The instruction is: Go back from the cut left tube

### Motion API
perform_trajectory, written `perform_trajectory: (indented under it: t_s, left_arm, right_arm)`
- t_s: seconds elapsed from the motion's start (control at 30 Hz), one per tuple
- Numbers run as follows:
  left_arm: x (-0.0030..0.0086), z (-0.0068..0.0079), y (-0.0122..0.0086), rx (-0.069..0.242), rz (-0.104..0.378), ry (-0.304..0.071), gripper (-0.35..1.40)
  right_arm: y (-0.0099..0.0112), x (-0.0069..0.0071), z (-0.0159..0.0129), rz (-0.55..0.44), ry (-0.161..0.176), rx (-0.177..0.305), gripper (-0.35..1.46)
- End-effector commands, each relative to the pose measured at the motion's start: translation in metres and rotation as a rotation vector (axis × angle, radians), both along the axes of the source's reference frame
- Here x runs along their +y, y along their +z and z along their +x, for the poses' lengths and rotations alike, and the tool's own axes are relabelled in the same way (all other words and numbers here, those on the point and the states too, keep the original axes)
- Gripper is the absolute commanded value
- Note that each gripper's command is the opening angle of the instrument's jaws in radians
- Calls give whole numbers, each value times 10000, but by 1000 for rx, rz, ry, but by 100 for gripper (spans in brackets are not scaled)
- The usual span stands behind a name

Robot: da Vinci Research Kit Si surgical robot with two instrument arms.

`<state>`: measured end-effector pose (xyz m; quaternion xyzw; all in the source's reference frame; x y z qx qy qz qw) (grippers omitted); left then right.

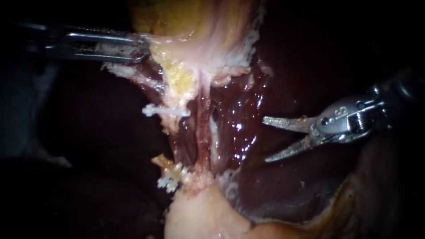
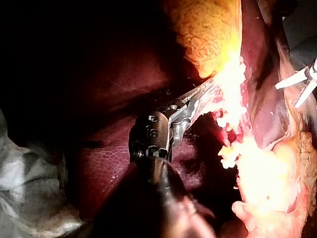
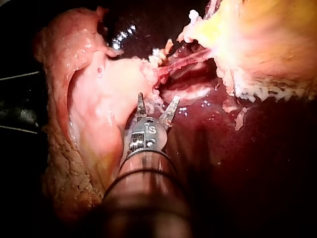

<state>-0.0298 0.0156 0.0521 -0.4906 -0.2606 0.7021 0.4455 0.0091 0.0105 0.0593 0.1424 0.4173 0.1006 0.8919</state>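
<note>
My right instrument [image 1: 271,138] comes in from the right with two curved blades spread open, holding nothing, well to the right of the tubes. The left tube is cut: a white clip [image 1: 164,111] sits on its upper stump and more white clips [image 1: 171,178] on its lower stump. Beside it a reddish right tube [image 1: 204,132] still runs whole down the middle. My left instrument [image 1: 142,48] holds the pale gallbladder edge [image 1: 161,46] at upper left, its jaws shut on that tissue. In the right wrist view the open blades [image 3: 157,105] hover over pale tissue.
Dark wet liver [image 1: 292,177] surrounds the field on both sides. The yellowish gallbladder [image 1: 195,22] is pulled upward. A pale mound of fatty tissue [image 1: 203,217] lies at the lower middle.
</note>
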Motion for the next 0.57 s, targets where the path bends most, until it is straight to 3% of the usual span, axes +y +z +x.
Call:
perform_trajectory:
  t_s: [0.03, 0.57]
  left_arm:
    - [0, -1, 1, 1, 1, 2, -35]
    - [-4, -5, 4, 0, 1, 10, -35]
  right_arm:
    - [0, 0, 0, 0, 0, 0, 145]
    - [-1, -1, 0, 2, -2, 2, 143]
